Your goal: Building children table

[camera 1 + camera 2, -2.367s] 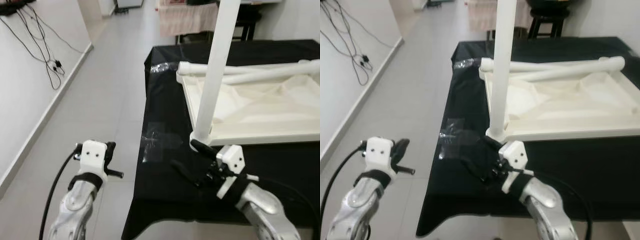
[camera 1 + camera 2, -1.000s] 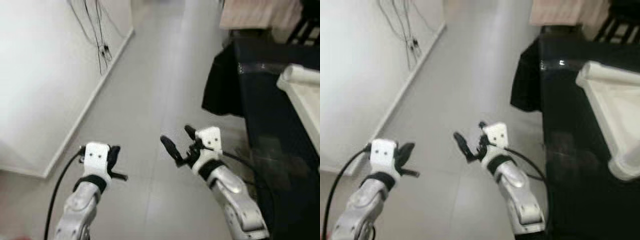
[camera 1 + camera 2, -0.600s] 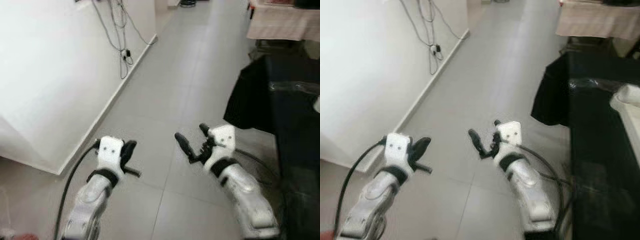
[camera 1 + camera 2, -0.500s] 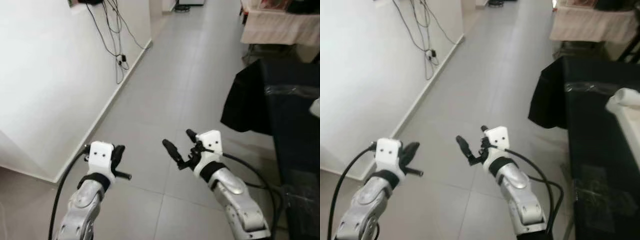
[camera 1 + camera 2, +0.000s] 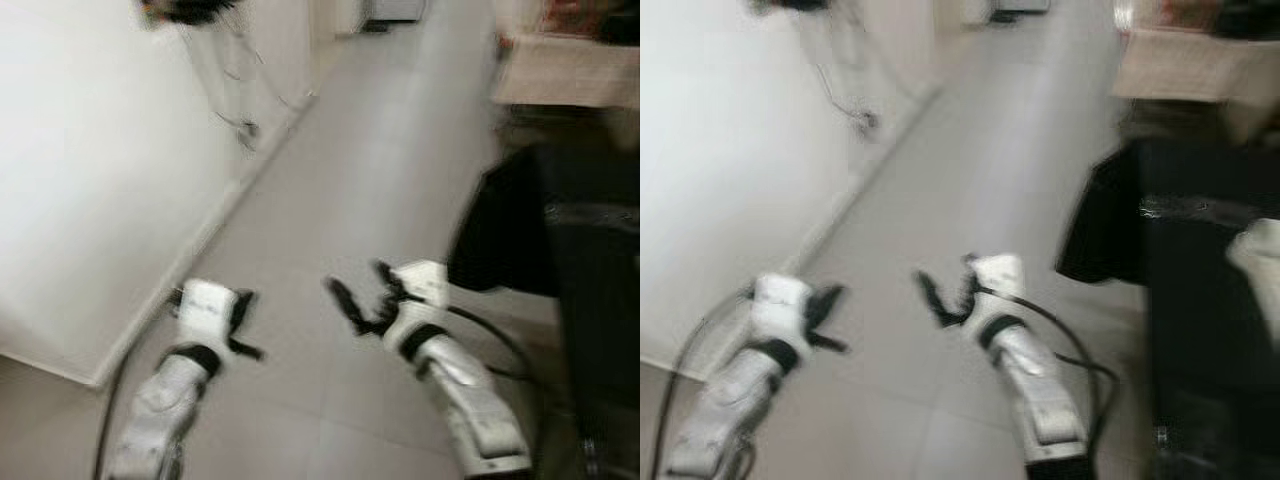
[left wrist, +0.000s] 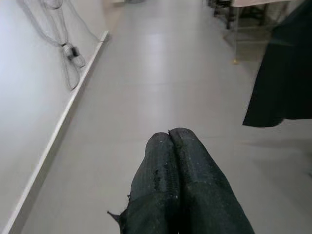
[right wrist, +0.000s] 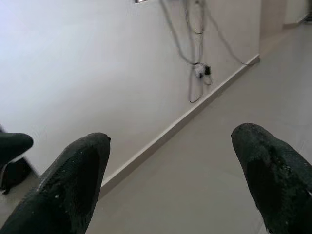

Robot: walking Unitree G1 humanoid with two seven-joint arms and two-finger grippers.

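Both head views are smeared with motion blur, so edges run soft and small detail is lost. Most of the frame is a smooth, pale grey tiled floor point(image 5: 330, 180) with a dull sheen, bounded at the left by a plain white wall point(image 5: 90, 170); dark cables point(image 7: 195, 53) dangle down it to a plug just above the skirting.

In the lower left of the frame the left gripper point(image 6: 169, 139) is held over the floor, its two black, finely textured fingers pressed together with nothing between them. Behind it come a white boxy wrist block and a silver arm. Lower centre, the right gripper point(image 5: 360, 295) is spread wide and empty, with rounded, matte black fingertips point(image 7: 83, 161) well apart; a black cable loops from its wrist.

At the right edge a black cloth point(image 5: 500, 230) hangs in folds over a table, with a streak of glossy clear plastic on top. The children table piece point(image 5: 1260, 250) is a pale rounded blur at the far right edge of the right eye view, resting on that cloth and cut off by the frame; its shape cannot be made out.
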